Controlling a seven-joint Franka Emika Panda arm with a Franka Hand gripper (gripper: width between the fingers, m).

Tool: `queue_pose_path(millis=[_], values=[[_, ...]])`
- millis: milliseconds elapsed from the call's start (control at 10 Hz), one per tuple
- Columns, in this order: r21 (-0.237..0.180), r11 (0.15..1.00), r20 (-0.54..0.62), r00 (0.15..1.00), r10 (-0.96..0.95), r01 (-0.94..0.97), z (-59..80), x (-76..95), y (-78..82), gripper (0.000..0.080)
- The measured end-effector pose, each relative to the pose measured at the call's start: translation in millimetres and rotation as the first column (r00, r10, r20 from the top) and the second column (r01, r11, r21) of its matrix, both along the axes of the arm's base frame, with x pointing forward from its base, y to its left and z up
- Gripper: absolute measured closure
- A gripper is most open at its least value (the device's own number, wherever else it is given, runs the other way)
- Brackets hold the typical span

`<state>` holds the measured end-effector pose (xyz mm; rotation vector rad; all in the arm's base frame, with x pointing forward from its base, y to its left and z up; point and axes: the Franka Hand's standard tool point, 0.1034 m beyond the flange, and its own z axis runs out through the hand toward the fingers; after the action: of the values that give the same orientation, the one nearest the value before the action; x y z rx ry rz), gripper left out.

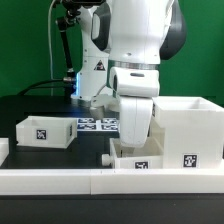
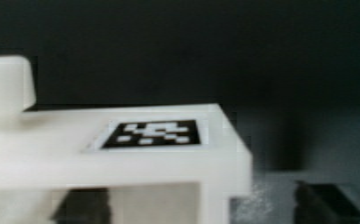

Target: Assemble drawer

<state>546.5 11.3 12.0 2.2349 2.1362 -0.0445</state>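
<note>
In the exterior view a small white tray (image 1: 45, 131) with a tag sits at the left. The tall boxy housing (image 1: 190, 124) stands at the right. A second tray (image 1: 140, 161) with a tag lies in front between them, against the rail. My gripper (image 1: 120, 152) hangs low over this tray and is mostly hidden by its front wall. In the wrist view the tagged tray (image 2: 159, 135) fills the middle. My gripper (image 2: 209, 205) is open: one dark finger (image 2: 88, 205) stands inside the tray and the other outside its wall, with neither touching it.
A long low white rail (image 1: 60, 181) edges the table's front. The marker board (image 1: 95, 124) lies flat behind the trays. The tray's white knob (image 2: 3, 85) shows at the left in the wrist view. The table is black and the backdrop green.
</note>
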Motion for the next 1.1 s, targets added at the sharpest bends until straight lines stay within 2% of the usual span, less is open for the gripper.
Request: queue_pose_path(millis=[100,200,500,800,1000,1100], values=[[0.000,1.000,0.005,1.000,-0.004,0.004,3.0,1.4,-0.1,0.0192],[0.000,1.000,0.015,1.000,-0.011,0.011,10.4,4.2,-0.2,0.0157],[-0.022,1.000,-0.012,1.000,-0.010,0.010,43.6,12.8,-9.8,0.0151],[-0.025,0.997,-0.016,0.997,0.079,-0.079,52.8,24.7,-33.9,0.0151],[-0.021,0.995,-0.019,0.995,0.096,-0.096,51.3,24.2,-35.6,0.0151],[0.021,0.993,-0.020,0.993,0.113,-0.113,51.1,23.5,-46.7,0.0151]])
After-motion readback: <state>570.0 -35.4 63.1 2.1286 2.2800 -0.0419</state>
